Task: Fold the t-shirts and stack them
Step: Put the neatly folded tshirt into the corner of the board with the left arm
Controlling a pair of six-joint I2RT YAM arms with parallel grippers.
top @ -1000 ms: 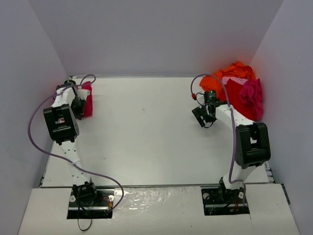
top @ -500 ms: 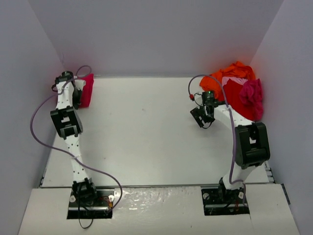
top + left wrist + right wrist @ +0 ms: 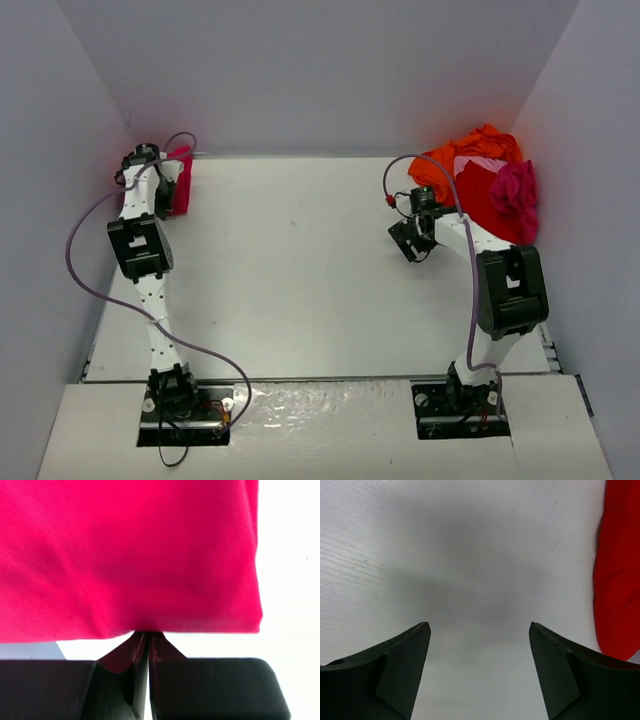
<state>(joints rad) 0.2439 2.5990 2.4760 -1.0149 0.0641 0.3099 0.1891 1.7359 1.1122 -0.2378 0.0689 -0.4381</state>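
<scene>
Bright, even, lit softly from above. Faint grey shadow on table [image 3: 470, 600]. Blurred close on crimson shirt [image 3: 130, 555]; glare beside.

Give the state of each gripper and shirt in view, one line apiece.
crimson shirt, folded flat, far left of the table.
left gripper, shut, tips at that shirt's edge; pinch unclear.
right gripper, open, empty, above bare table.
orange shirt, crumpled, back of the far-right pile.
red shirt, rumpled, unfolded.
magenta shirt, bunched on the red shirt.
pale pink shirt, mostly buried.
</scene>
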